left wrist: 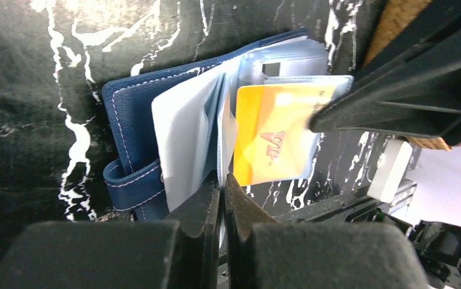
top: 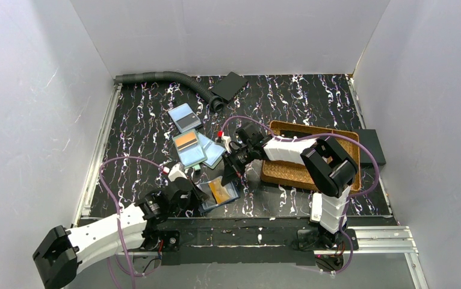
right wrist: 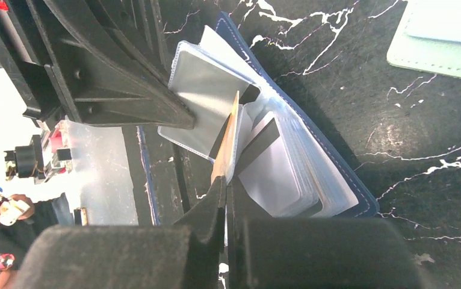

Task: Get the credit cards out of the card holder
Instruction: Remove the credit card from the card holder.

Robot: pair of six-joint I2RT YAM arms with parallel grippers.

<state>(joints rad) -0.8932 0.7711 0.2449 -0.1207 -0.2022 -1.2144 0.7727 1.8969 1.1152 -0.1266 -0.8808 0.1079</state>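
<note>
The right gripper (right wrist: 225, 180) pinches the orange plastic credit card (left wrist: 270, 144) standing in a clear sleeve of the open navy book-like card holder (left wrist: 126, 120); the left gripper (left wrist: 223, 180) clamps a neighbouring sleeve page (left wrist: 183, 144). Loose plastic cards (top: 192, 156) lie beyond, a brown woven tray (top: 282, 174) to the right.

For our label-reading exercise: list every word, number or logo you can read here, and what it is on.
Nothing reads clearly.
Orange card: a reddish printed mark and a faint line of small print, both too blurred to read.
Cards on the table: too small to read.
</note>
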